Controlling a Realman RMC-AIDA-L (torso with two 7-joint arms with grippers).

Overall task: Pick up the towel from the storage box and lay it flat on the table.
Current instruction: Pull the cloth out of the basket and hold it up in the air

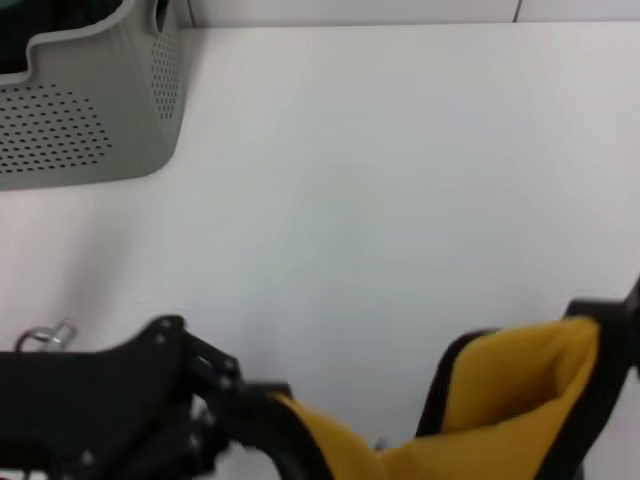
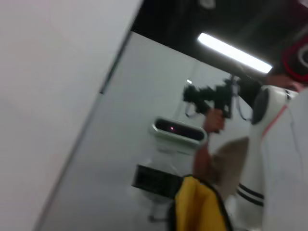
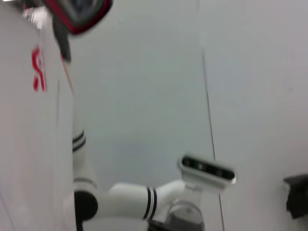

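The towel (image 1: pixel 510 395) shows its yellow side and black stitched edge. It is held up and stretched between my two grippers over the near edge of the table (image 1: pixel 380 200). My left gripper (image 1: pixel 268 398) is at the lower left, shut on one towel corner. At the far right edge my right gripper (image 1: pixel 606 318) is shut on the raised opposite corner. The towel sags between them. A yellow fold of the towel (image 2: pixel 198 207) also shows in the left wrist view. The storage box (image 1: pixel 90 110), pale grey-green with perforated sides, stands at the far left of the table.
A small metal piece (image 1: pixel 45 336) lies on the table by my left arm. The white wall edge (image 1: pixel 400 12) runs along the table's far side. The wrist views look out at the room and my own body.
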